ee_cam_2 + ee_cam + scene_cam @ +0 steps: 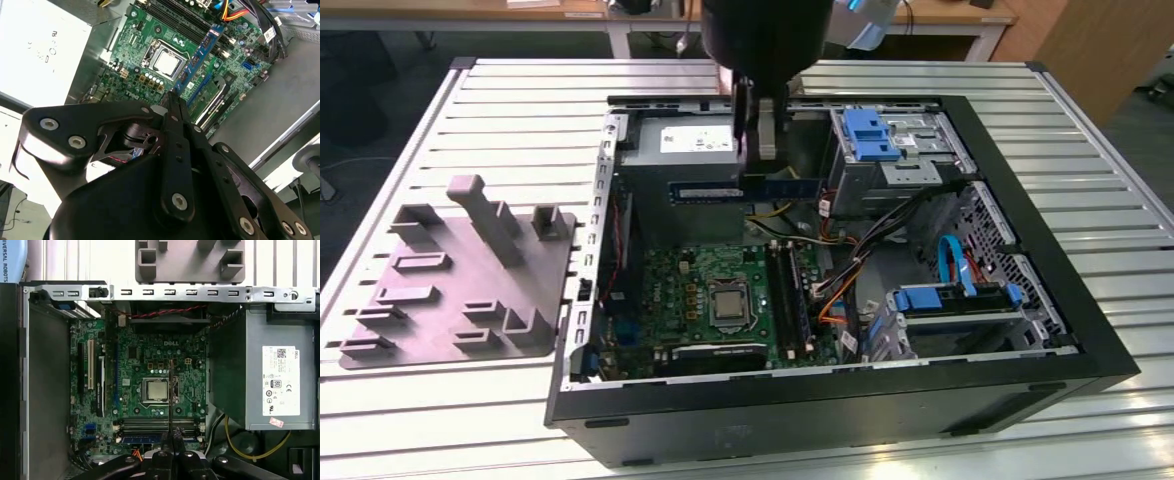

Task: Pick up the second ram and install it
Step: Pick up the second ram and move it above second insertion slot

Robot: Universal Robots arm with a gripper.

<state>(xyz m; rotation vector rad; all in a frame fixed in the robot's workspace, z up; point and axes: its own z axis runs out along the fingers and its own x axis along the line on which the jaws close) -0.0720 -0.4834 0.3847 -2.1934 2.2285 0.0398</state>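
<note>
My gripper (754, 172) hangs over the open computer case (854, 395), shut on the second ram (744, 189). The ram is a slim dark blue stick, held level above the back part of the green motherboard (687, 290). In the second wrist view the ram (200, 57) runs out from the fingertips (173, 100) over the board, beside the silver processor (167, 62). In the first wrist view it shows edge-on as a thin dark line (170, 395) across the processor (155, 389), above the long black memory slots (157, 424). The stick is clear of the slots.
The case lies on a slatted metal table (520, 110). A grey power supply (680, 145) sits at the case's back and blue drive cages (874, 135) on the exterior view's right. Loose cables (841, 260) run beside the slots. A grey holder tray (454, 270) stands on the left.
</note>
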